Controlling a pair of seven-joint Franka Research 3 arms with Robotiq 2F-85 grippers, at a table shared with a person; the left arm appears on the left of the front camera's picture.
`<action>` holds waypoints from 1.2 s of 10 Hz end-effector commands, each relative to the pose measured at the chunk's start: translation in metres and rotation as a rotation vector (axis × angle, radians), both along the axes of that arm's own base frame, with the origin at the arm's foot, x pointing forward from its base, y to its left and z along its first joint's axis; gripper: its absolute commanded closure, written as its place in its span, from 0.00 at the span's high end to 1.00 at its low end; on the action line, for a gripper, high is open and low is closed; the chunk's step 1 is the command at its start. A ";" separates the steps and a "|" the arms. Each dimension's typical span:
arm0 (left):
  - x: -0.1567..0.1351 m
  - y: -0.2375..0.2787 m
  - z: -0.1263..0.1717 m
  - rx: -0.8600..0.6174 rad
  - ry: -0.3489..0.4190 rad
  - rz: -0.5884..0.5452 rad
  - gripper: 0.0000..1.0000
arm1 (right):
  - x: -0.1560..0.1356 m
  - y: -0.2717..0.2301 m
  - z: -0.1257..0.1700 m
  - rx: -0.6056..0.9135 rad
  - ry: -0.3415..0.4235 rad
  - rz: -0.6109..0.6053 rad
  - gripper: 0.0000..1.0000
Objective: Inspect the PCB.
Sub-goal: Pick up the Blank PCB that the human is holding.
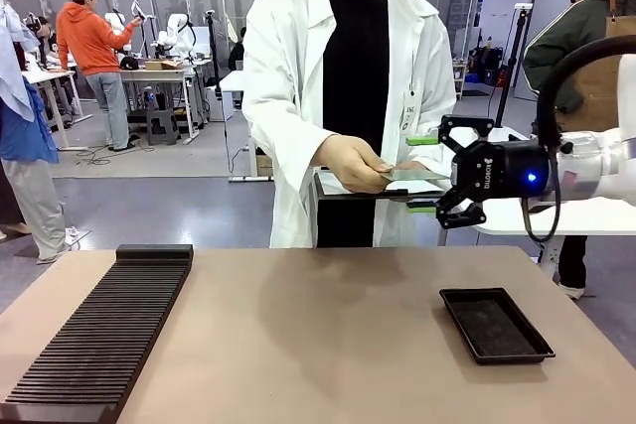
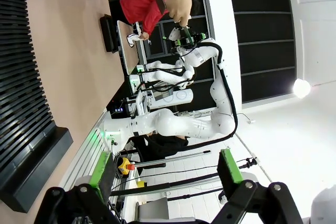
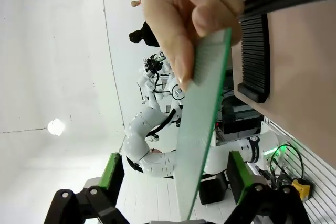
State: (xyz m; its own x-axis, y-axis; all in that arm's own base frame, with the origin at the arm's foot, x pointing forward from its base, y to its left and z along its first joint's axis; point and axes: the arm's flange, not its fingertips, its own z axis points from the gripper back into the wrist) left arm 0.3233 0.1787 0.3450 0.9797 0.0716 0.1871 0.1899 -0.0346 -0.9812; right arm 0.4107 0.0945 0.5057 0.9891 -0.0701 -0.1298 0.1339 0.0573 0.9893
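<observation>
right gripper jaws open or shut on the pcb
Open: in the right wrist view the right gripper has its jaws apart, a gap each side of the PCB, which the person's hand holds between them.

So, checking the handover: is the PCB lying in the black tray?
No, the person's hand holds the PCB in the air, away from the tray.

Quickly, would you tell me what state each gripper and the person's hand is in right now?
Left gripper: open, empty.
Right gripper: open, jaws either side of the PCB, not gripping.
Person's hand: holding the PCB.
</observation>
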 end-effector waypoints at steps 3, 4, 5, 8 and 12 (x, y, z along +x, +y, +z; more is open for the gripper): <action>0.002 0.000 0.001 0.018 0.003 0.005 1.00 | 0.007 0.007 -0.002 0.037 0.040 -0.007 0.36; 0.002 0.000 0.001 0.018 0.003 0.005 1.00 | 0.006 0.008 -0.002 0.038 0.043 -0.010 0.00; 0.002 0.000 0.001 0.018 0.003 0.005 1.00 | 0.006 0.010 -0.002 0.041 0.042 -0.013 0.00; 0.002 0.000 0.001 0.018 0.003 0.005 1.00 | 0.005 0.011 0.000 0.049 0.036 -0.023 0.04; 0.002 0.000 0.001 0.018 0.003 0.005 1.00 | 0.004 0.011 -0.003 0.061 0.036 -0.021 0.00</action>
